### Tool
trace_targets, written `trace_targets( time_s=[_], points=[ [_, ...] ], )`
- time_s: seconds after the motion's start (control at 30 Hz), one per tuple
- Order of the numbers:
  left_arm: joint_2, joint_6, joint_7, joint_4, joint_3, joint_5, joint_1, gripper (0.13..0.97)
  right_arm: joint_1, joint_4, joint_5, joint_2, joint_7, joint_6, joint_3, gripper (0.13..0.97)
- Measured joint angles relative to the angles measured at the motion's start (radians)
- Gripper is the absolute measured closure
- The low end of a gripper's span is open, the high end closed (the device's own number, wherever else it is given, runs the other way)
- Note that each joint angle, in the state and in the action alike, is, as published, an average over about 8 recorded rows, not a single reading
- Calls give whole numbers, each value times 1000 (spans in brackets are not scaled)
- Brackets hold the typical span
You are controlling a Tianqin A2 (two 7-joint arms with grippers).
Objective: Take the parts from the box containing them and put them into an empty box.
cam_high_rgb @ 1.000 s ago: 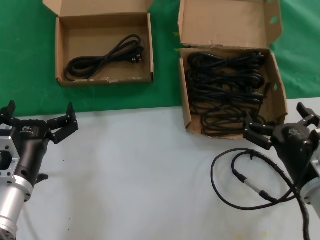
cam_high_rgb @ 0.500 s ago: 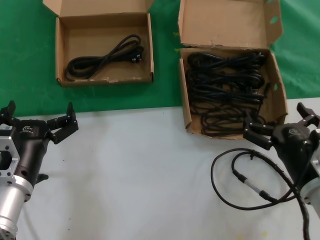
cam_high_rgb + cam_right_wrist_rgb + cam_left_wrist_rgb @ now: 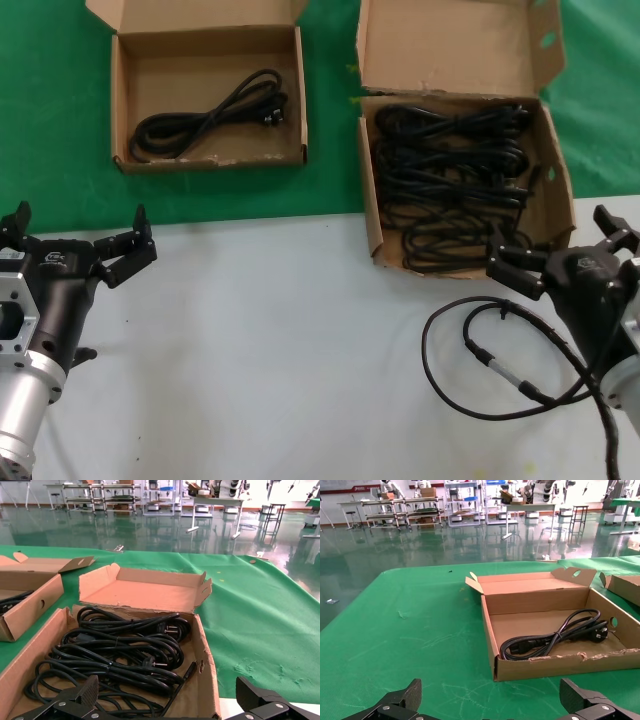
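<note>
The big box [image 3: 460, 185] sits on the right side of the tabletop [image 3: 280, 340], with its front part on the white area and its back on the green cloth [image 3: 40, 120]. It is full of black power cords [image 3: 450, 185], piled in loose loops, so there is plenty to grab from the top. Its tall lid flap [image 3: 450, 45] lies folded back flat behind it, out of the way, so the top is open. The right tool [image 3: 560, 258] hangs just by the front right corner of this box, with its two fingers spread wide apart and nothing in them. It looks ready to reach in for a cord, but the front wall of the box is right in front of it, so I think it must go up and over that edge first. The small box [image 3: 205, 95] sits well apart on the left, on the green cloth, and one cord [image 3: 210, 115] lies in it already. Much of its floor is bare, so more cords can fit. The left tool [image 3: 78, 240] waits near the left edge of the tabletop, also spread open and empty, a little way in front of the small box. A thin cable [image 3: 500, 355] lies curled on the white tabletop near the right arm. The wide white middle has nothing on it, so a cord can be carried across there.
</note>
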Motion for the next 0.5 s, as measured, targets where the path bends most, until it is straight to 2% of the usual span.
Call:
trace_targets(
  time_s=[0.5],
  points=[
    [0, 0, 0, 0, 0, 0, 0, 132, 0, 0, 0, 0, 0, 0, 0, 129]
  ],
)
